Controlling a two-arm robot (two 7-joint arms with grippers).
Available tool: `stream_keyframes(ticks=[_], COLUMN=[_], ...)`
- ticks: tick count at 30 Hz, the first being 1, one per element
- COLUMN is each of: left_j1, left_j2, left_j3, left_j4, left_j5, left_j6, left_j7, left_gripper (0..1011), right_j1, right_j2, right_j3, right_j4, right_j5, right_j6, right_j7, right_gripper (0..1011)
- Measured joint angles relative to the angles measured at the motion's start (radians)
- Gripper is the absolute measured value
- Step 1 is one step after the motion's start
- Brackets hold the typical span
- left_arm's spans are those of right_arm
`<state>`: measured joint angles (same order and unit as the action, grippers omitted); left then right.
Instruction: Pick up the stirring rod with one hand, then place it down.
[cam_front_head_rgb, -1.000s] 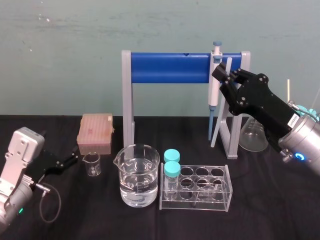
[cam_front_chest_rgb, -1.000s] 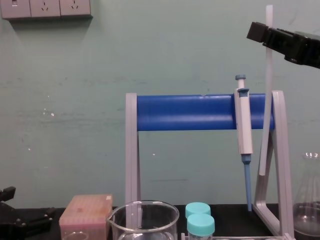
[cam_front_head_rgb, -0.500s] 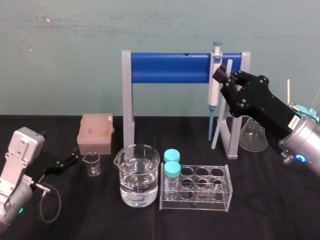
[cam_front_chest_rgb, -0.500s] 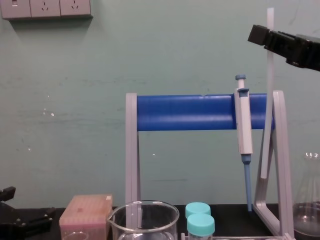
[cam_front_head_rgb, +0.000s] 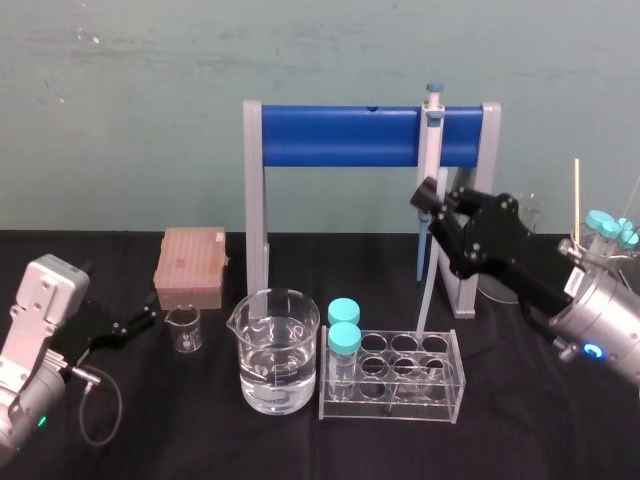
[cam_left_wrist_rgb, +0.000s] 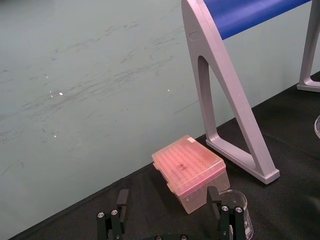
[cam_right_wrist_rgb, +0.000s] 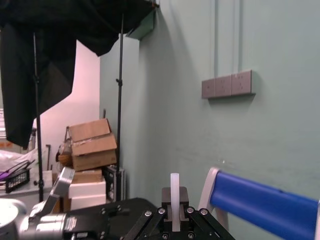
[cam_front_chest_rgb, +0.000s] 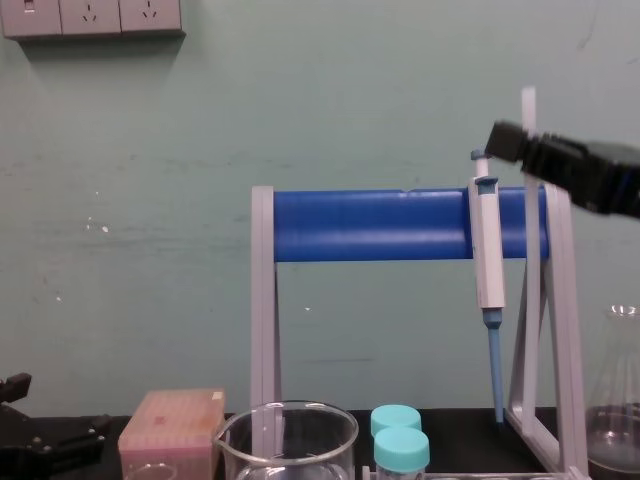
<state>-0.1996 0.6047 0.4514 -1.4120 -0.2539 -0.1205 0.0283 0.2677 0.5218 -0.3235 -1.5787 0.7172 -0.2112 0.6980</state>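
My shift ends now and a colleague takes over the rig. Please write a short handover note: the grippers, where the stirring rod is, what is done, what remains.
Right gripper: shut on the stirring rod, raised in front of the pipette stand.
Left gripper: open, parked low at the left beside the small beaker.
Stirring rod: held near its top, almost upright with a slight tilt. Its lower end shows just behind the test tube rack; I cannot tell whether it touches the table.
Done: the pick-up.
Left: set the rod down and open the fingers.
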Motion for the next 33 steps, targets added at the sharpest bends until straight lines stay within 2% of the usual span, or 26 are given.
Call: stream_keyframes(ticks=[6,17,26,33], left_j1=[0.000,0.000,0.000,0.000], left_j2=[0.000,0.000,0.000,0.000], left_j3=[0.000,0.000,0.000,0.000], left_j4=[0.000,0.000,0.000,0.000], left_j5=[0.000,0.000,0.000,0.000], left_j6=[0.000,0.000,0.000,0.000], left_j7=[0.000,0.000,0.000,0.000], left_gripper=[1000,1000,1000,1000], right_j1=[-0.007,0.023,0.064,0.079], right_j2=[-0.001,-0.044,-0.077,-0.086], right_j3=[-0.019,-0.040,-0.065,-0.080], right_j4=[0.037,0.156,0.238,0.278], right_j5=[-0.001,-0.004,-0.030,-0.059], right_j6=[-0.011,-0.045,-0.061,-0.071], right_j7=[0.013,0.041,0.063,0.070], right_gripper=[72,72,72,72])
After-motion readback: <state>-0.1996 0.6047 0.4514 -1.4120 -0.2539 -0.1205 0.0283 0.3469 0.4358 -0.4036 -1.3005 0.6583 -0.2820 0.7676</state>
